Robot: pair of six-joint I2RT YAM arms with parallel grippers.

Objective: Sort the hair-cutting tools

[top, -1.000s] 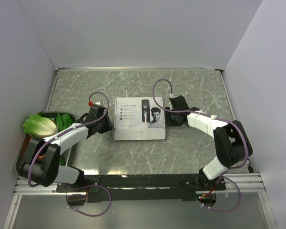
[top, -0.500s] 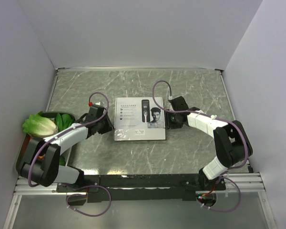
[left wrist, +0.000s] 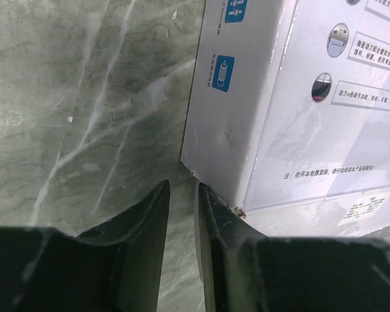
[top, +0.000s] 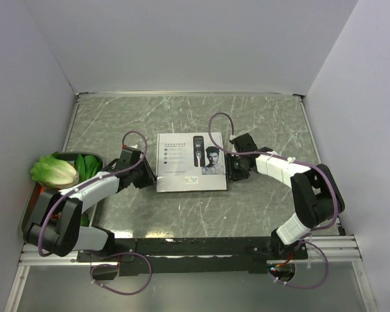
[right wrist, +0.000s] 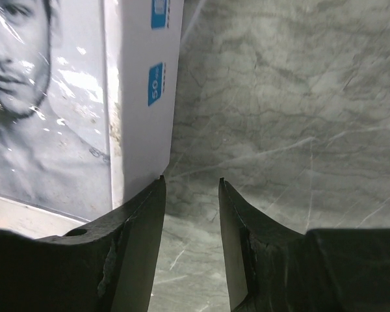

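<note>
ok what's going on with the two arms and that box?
Both arms are at the white box in the middle of the table, one on each side. The left gripper sits at the box's near-left corner, and the right gripper is against its right side wall. Each has its jaws slightly apart with only bare table between them, so neither holds anything. The box is closed, its contents out of sight.

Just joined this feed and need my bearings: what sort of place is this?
Likely a lab test cell: plain white panels wall in a marble-look table, with unrelated props, a clipper box and a lettuce.
</note>
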